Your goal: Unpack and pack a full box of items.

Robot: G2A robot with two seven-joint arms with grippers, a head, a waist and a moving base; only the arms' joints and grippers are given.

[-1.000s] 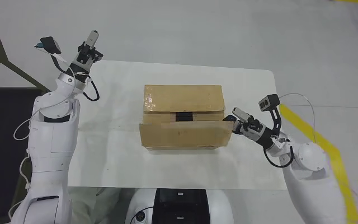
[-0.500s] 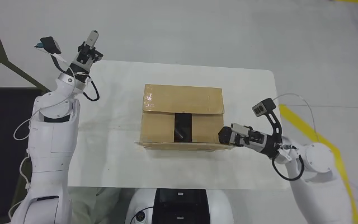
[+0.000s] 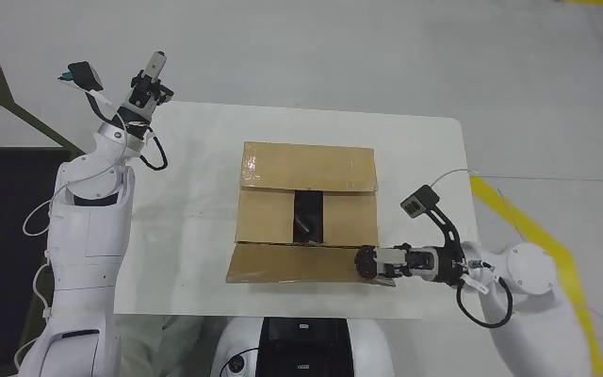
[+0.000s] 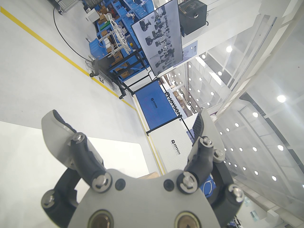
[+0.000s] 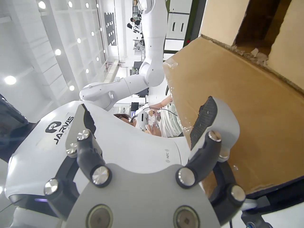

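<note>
A brown cardboard box (image 3: 306, 167) stands mid-table. Its far flap lies shut, while the near flap (image 3: 292, 264) is folded out flat toward the table's front edge. Between the two inner flaps a dark gap (image 3: 308, 215) shows the inside; an object in it is partly visible. My right gripper (image 3: 361, 263) is at the right end of the near flap, open, pressing on the flap from above. Above the table's far left corner my left gripper (image 3: 158, 62) is raised, open and empty, seen wide apart in the left wrist view (image 4: 128, 119).
The white table (image 3: 188, 236) has bare room left and right of the box. The folded-out flap reaches close to the front edge. A yellow floor line (image 3: 528, 221) runs past the table's right side.
My right gripper moved from the box's right side toward the front edge, and the near flap swung from partly raised to folded out flat. The left arm stayed still.
</note>
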